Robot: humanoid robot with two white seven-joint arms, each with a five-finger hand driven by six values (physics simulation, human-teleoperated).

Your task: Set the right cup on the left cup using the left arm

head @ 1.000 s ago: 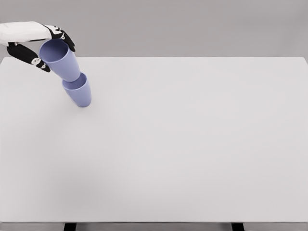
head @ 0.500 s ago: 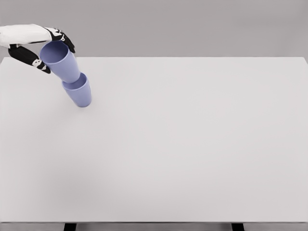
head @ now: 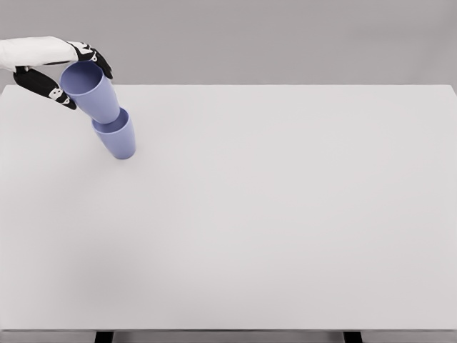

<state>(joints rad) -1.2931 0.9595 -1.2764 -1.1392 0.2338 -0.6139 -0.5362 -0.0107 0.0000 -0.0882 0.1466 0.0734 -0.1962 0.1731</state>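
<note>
The near half of the white worktop (head: 271, 236) lies bare of the task's things; the action sits close to its far left corner. There the lower blue cup (head: 116, 136) stands on the surface, and the upper blue cup (head: 91, 91) is held up with its base only at the lower one's mouth, not yet seated, leaning up and away toward the far left edge. Farthest back, the left hand (head: 61, 75) reaches in from the left, its dark fingers (head: 98, 60) curved around the upper cup's rim, one set behind the rim and the thumb side in front of it. They hold the cup up; the hand reads as narrowly closed about the rim. The right arm is out of view.

The stacking is not yet done; the upper cup must still be lowered into the lower one before the release. The risk lies in that release. The upper cup appears to lean in this view, so if it is not fully seated first, it may tip out once the fingers let go. A finger that drags on the rim while the hand withdraws could pull the upper cup sideways or topple both. The stack also stands near the worktop's left edge, so a knocked cup could roll off.
</note>
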